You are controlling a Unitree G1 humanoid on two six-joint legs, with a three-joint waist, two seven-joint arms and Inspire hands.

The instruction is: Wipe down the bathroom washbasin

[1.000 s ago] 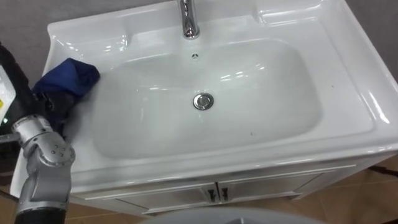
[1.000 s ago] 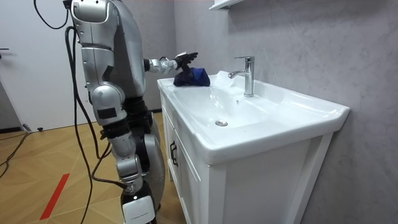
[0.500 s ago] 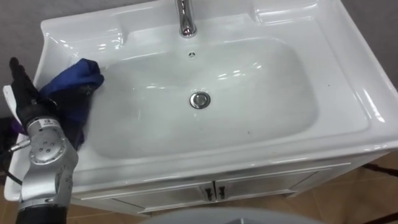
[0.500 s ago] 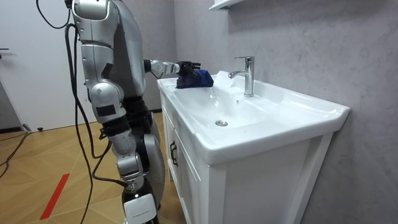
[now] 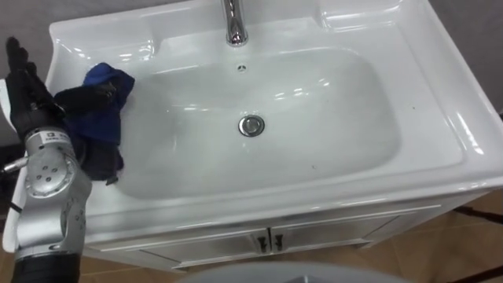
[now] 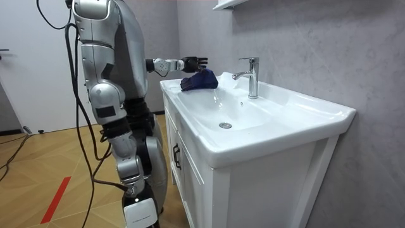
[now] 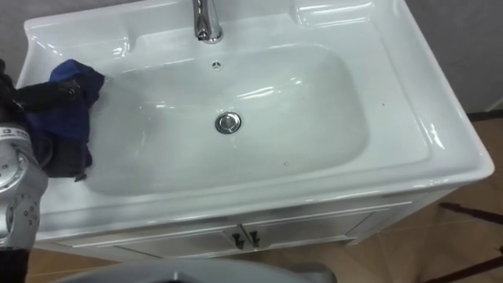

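Observation:
A blue cloth (image 5: 104, 110) lies bunched on the white basin's left rim (image 5: 86, 43), and its lower end hangs down the bowl's inner wall. My left hand (image 5: 33, 106) is at the cloth's left side, above the rim. Its fingers (image 5: 16, 56) point straight toward the wall, and one dark digit lies across the top of the cloth. In the room view the left hand (image 6: 192, 62) hovers just over the cloth (image 6: 200, 80), with the arm stretched out from the robot, which stands at the basin's front left corner.
A chrome faucet (image 5: 233, 27) rises at the back middle of the basin, and a round drain (image 5: 251, 125) sits in the bowl's centre. Cabinet doors with small handles (image 5: 269, 242) are below the front edge. A grey wall stands behind the basin.
My left hand has come up and forward beside the cloth, its fingers now stretched toward the wall. The cloth has slid a little toward the bowl and one end now hangs inside.

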